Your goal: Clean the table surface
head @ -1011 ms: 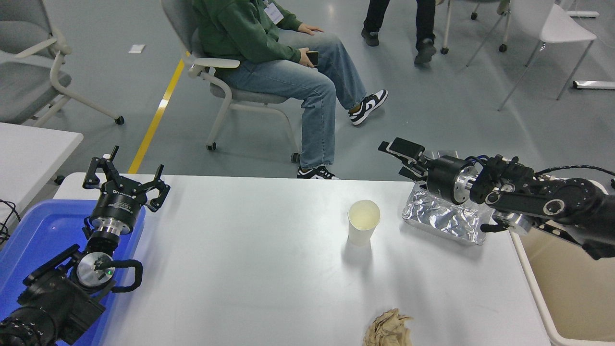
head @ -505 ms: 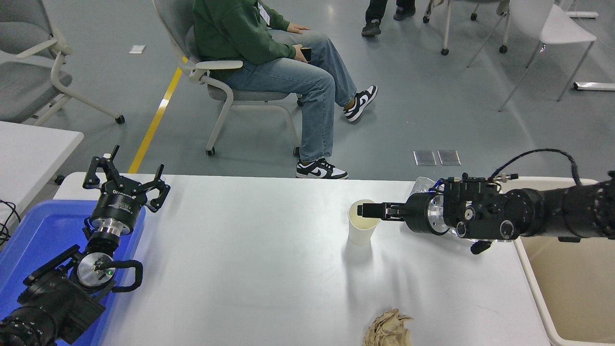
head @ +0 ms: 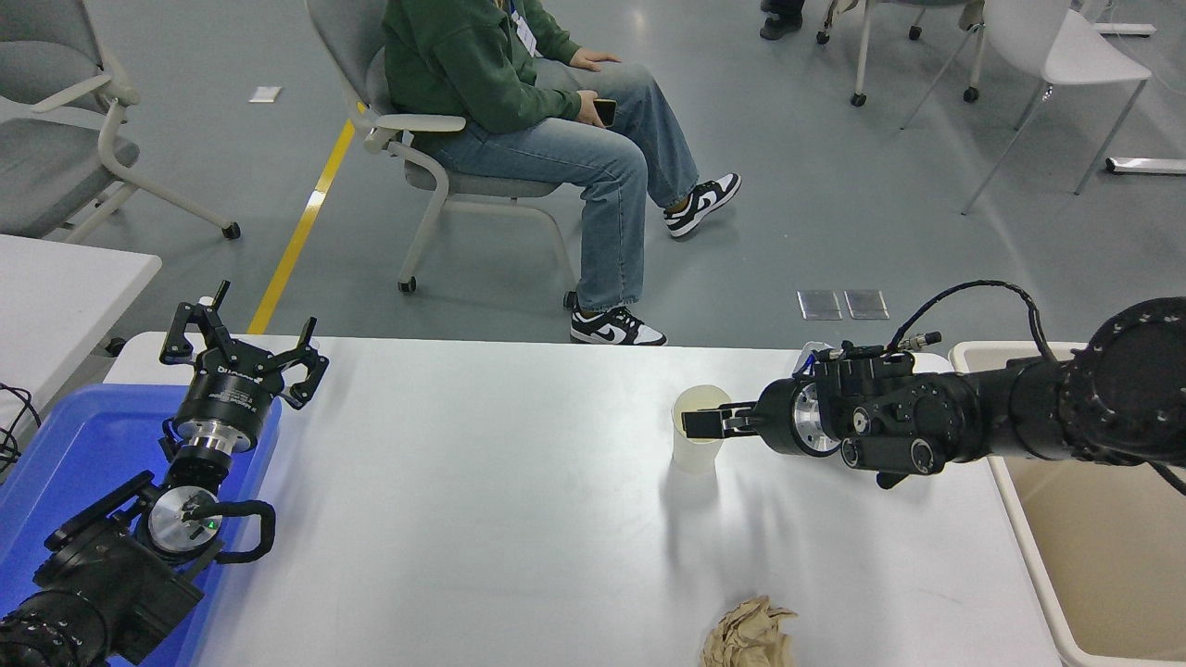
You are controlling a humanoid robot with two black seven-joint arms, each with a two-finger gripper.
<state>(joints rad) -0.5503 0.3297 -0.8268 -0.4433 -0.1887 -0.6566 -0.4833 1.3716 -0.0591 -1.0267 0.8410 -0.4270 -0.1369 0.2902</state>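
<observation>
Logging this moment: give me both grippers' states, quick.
Left gripper: open, empty, parked over the blue bin.
Right gripper: at the paper cup rim; open or shut cannot be told.

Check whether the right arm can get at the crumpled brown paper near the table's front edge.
Probably yes: the crumpled brown paper lies in the open, nothing around it. The right tool is at the paper cup, farther back.

The right arm reaches in level from the right, its hand (head: 704,423) pinched narrow — the left hand (head: 243,352) sits parked, fingers spread.
</observation>
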